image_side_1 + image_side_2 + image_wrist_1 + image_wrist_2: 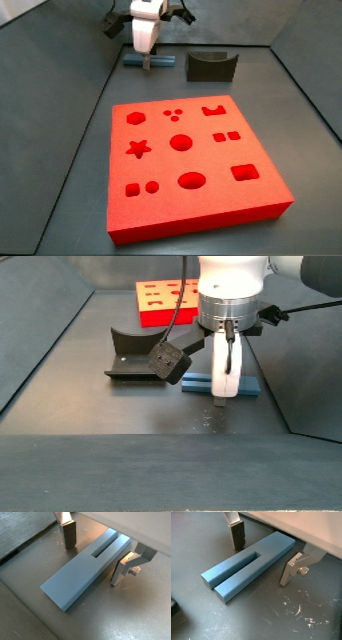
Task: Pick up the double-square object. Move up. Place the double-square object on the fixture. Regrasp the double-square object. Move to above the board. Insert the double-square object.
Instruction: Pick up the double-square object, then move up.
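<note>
Grey-blue and slim, the double-square object (85,569) lies flat on the dark floor (127,619), a long bar with a slot cut along part of its top face; in both wrist views that slot shows as a narrow dark channel, running from the middle of the bar (248,564) out to one end so that the end looks forked. The gripper (97,558) is low over the bar with its jaws spread apart, one silver finger (67,534) standing on one long side of the piece and its partner (127,567) on the opposite long side. Both fingers stand beside the bar rather than pressed to it (a strip of floor shows between each plate and the blue flank), so nothing is clamped. In a side view the gripper (223,381) hangs straight down from the white wrist, its fingers reaching to the blue piece (201,383) on the floor. The fixture (134,356), a small dark notched block, sits just beside the bar in that view, apart from it. Seen from the opposite side, the gripper (142,50) and the bar (158,62) are at the far end of the enclosure, the fixture (210,66) near them, and the red board (194,165) with its shaped holes lies well apart, filling the near part of the floor.
</note>
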Motion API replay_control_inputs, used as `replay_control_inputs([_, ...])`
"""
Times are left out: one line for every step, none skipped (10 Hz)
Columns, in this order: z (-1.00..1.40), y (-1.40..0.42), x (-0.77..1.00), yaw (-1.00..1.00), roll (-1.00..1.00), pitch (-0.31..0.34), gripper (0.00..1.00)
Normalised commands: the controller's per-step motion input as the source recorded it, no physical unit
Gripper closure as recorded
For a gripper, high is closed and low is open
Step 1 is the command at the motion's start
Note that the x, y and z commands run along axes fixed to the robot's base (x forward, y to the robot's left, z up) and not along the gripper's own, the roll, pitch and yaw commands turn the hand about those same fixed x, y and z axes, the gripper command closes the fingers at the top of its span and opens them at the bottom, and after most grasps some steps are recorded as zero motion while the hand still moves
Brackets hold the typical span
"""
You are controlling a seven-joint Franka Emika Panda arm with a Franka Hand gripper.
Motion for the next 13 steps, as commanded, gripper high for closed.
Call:
replay_control_inputs([0.00, 0.00, 0.00, 0.00, -0.04, 0.000, 0.00])
replay_control_inputs([0.00, 0.00, 0.00, 0.00, 0.00, 0.000, 1.00])
replay_control_inputs([0.00, 0.00, 0.00, 0.00, 0.00, 0.000, 1.00])
replay_control_inputs([0.00, 0.00, 0.00, 0.00, 0.00, 0.000, 1.00])
replay_control_inputs([0.00, 0.00, 0.00, 0.00, 0.00, 0.000, 1.00])
replay_control_inputs([0.00, 0.00, 0.00, 0.00, 0.00, 0.000, 1.00])
replay_control_inputs([0.00, 0.00, 0.00, 0.00, 0.00, 0.000, 1.00])
replay_control_inputs([0.00, 0.00, 0.00, 0.00, 0.00, 0.000, 1.00])
replay_control_inputs([0.00, 0.00, 0.00, 0.00, 0.00, 0.000, 1.00])
replay_control_inputs([0.00, 0.00, 0.00, 0.00, 0.00, 0.000, 1.00])
replay_control_inputs([0.00, 0.00, 0.00, 0.00, 0.00, 0.000, 1.00])
replay_control_inputs([0.00, 0.00, 0.00, 0.00, 0.00, 0.000, 1.00])
replay_control_inputs([0.83, 0.00, 0.00, 0.00, 0.00, 0.000, 1.00])
